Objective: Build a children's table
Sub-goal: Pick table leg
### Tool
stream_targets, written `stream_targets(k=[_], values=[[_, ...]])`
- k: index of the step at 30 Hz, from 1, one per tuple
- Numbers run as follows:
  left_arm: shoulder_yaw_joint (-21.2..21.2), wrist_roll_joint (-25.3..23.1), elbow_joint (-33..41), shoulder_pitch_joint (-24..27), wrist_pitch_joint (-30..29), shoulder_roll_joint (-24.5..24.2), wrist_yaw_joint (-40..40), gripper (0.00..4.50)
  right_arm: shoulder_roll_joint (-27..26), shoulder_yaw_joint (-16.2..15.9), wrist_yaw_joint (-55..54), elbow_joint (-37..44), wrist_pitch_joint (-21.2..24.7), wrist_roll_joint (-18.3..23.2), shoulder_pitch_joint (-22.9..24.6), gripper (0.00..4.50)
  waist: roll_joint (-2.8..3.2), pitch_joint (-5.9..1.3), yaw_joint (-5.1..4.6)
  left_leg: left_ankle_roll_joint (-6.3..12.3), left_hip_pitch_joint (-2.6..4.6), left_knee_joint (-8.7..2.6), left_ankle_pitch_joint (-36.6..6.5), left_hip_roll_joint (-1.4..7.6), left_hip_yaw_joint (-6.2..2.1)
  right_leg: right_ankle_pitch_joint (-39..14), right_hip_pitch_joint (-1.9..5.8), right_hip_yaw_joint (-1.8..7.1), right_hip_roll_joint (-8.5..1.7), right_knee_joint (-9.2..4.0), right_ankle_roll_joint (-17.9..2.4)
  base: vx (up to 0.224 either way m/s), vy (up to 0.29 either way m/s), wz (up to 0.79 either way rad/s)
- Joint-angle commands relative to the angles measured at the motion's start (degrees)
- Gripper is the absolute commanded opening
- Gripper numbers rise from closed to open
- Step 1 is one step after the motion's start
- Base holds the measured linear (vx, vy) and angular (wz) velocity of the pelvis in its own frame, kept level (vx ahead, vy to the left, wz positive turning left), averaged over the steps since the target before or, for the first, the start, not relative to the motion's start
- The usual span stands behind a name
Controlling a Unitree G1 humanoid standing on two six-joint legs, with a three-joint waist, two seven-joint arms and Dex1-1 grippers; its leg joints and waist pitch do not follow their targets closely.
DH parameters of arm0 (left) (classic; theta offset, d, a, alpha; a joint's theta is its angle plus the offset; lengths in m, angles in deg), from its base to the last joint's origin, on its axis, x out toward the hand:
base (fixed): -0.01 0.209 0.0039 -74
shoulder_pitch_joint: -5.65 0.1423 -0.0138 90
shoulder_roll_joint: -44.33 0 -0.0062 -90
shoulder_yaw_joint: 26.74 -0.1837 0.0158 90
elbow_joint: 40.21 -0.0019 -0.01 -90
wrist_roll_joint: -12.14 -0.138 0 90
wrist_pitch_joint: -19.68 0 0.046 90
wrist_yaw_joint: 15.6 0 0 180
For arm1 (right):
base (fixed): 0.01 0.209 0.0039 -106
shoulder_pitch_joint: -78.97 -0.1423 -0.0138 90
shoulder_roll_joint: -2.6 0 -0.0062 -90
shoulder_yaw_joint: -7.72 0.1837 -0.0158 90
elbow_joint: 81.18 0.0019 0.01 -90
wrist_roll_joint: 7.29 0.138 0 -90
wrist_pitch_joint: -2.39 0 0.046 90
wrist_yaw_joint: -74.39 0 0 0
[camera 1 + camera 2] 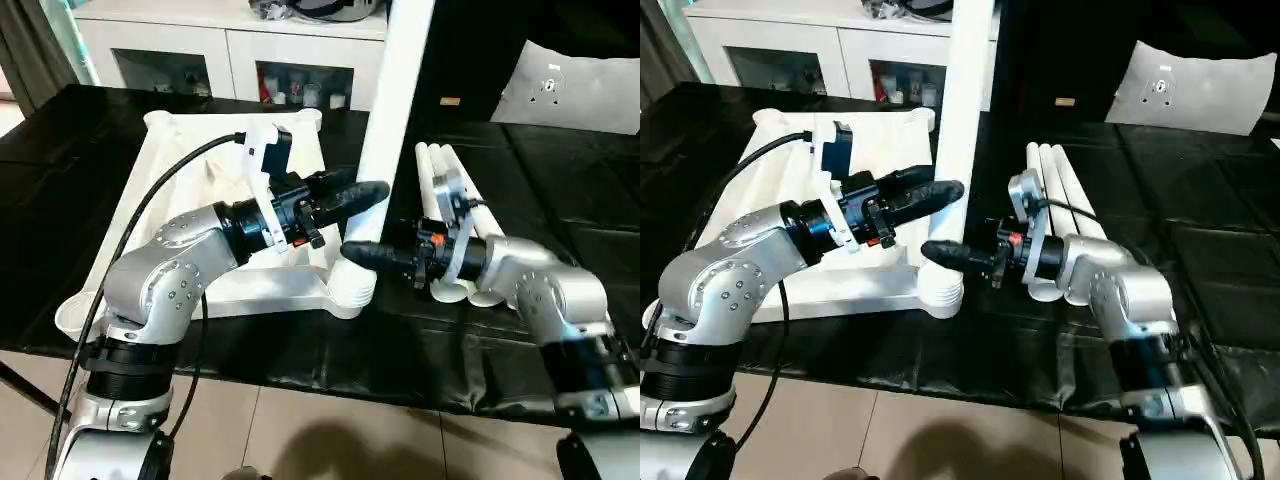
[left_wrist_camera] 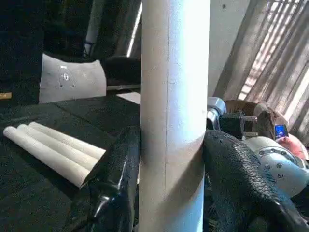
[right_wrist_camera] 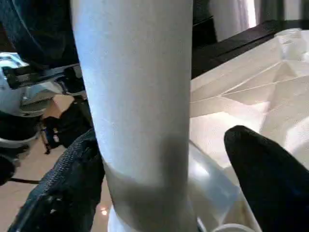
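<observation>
left wrist view: left end effector pinching upright long white round plastic table leg between both black fingers. lower down, right end effector spread around same leg, just above near corner socket of upside-down white ribbed plastic tabletop on black surface. three spare white legs lying beside.

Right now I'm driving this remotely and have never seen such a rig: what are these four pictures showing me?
The two wide pictures come from the robot's head, looking down over its silver arms. The two close ones come from cameras on its wrists. On the black table lies a white tabletop, underside up. One leg is held upright over its near corner socket. The left gripper is shut on that leg; the right gripper brackets it lower down, with a gap at one finger. Three spare legs lie side by side beyond the right arm.
</observation>
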Motion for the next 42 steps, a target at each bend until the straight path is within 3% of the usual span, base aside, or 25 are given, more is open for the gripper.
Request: stream_targets(k=[1, 19, 27, 28, 30, 33, 35, 36, 37, 39, 42], values=[[-0.96, 0.76, 1.83, -0.66, 0.22, -0.5, 1.05, 1.82, 0.34, -0.8, 1.73, -0.17, 1.16, 1.03, -0.75, 3.64, -0.85, -4.36, 0.23, 3.33, 0.82, -3.44, -2.11, 2.63, -0.49, -1.73, 3.44, 2.24, -4.3, -3.47, -13.84, 0.0, 0.0, 0.0], [-2.44, -1.03, 0.7, -1.2, 1.77, -1.34, 2.07, 1.82, 0.52, -1.52, 4.68, -1.04, 2.5, 0.98, -0.87, 2.13, -0.79, -4.49, 0.46, 3.11, 0.86, -3.39, -1.88, 2.67, -0.5, -0.52, 3.44, 2.18, -4.33, -3.32, -14.31, 0.0, 0.0, 0.0], [-2.69, -1.68, 0.79, -1.14, 1.58, -1.59, 1.77, 1.82, 0.33, -2.27, 4.95, -0.64, 1.91, 0.38, -0.17, 1.97, -0.83, -4.49, 0.52, 2.98, 0.81, -3.38, -1.75, 2.66, -0.52, -0.69, 3.47, 2.18, -4.35, -3.29, -14.18, 0.0, 0.0, 0.0], [-2.88, -2.25, 0.63, -1.37, 0.76, -1.51, 0.32, 1.82, 0.25, -2.36, 4.93, -0.73, 1.66, 0.24, -0.04, 1.96, -0.51, -4.5, 0.6, 2.95, 0.83, -3.36, -1.8, 2.66, -0.57, -0.55, 3.43, 2.16, -4.34, -3.23, -14.25, 0.0, 0.0, 0.0], [-2.89, -0.96, 1.01, -1.45, -0.68, -1.45, 0.58, 1.82, 0.03, -2.33, 4.6, -0.87, 1.2, 0.04, 0.05, 1.95, -0.48, -4.5, 0.58, 2.83, 0.84, -3.38, -1.92, 2.66, -0.56, -0.32, 3.41, 2.14, -4.3, -3.25, -14.3, 0.0, 0.0, 0.0], [-3.02, 1.15, 2.26, -1.52, -2.62, -0.99, 1.0, 2.52, -0.38, -2.45, 4.07, -0.96, 0.38, -0.38, 0.4, 1.94, -0.46, -4.5, 0.71, 2.56, 0.88, -3.39, -2.42, 2.64, -0.56, -0.42, 3.43, 2.15, -4.3, -3.32, -14.55, 0.0, 0.0, 0.0], [-3.55, 1.16, 2.91, -1.53, -2.61, -0.85, 1.32, 2.52, -0.65, -2.62, 3.83, -0.79, 0.08, -0.59, 0.73, 1.93, -0.19, -4.53, 0.82, 2.5, 0.88, -3.38, -2.24, 2.66, -0.63, 0.02, 3.43, 2.14, -4.31, -3.22, -14.63, 0.0, 0.0, 0.0], [-3.57, 1.15, 2.91, -1.54, -2.63, -0.83, 1.3, 2.52, -0.66, -2.63, 3.81, -0.78, 0.06, -0.6, 0.75, 1.92, -0.33, -4.55, 0.78, 2.51, 0.86, -3.38, -2.45, 2.67, -0.6, 0.07, 3.47, 2.13, -4.3, -3.26, -14.6, 0.0, 0.0, 0.0], [-4.16, 0.8, 2.76, -1.72, -2.66, -0.29, 1.08, 2.52, -1.13, -2.77, 3.19, -0.58, -0.39, -0.94, 1.2, 1.91, 0.06, -4.57, 0.87, 2.38, 0.91, -3.36, -2.55, 2.71, -0.68, 0.14, 3.43, 2.13, -4.35, -3.21, -14.69, 0.0, 0.0, 0.0], [-4.41, 0.67, 2.67, -1.77, -2.57, -0.08, 1.1, 2.52, -1.31, -2.8, 2.92, -0.56, -0.57, -1.07, 1.35, 1.9, -0.2, -4.55, 0.81, 2.44, 0.91, -3.41, -2.66, 2.67, -0.62, 0.42, 3.47, 2.13, -4.23, -3.29, -14.69, 0.0, 0.0, 0.0], [-5.19, 0.94, 2.86, -1.72, -2.55, 0.31, 1.78, 2.52, -1.75, -2.64, 2.06, -0.45, -1.06, -1.39, 1.74, 1.9, -0.07, -4.56, 0.83, 2.19, 0.9, -3.4, -3.08, 2.67, -0.61, -0.03, 3.47, 2.14, -4.27, -3.38, -14.58, 0.0, 0.0, 0.0]])
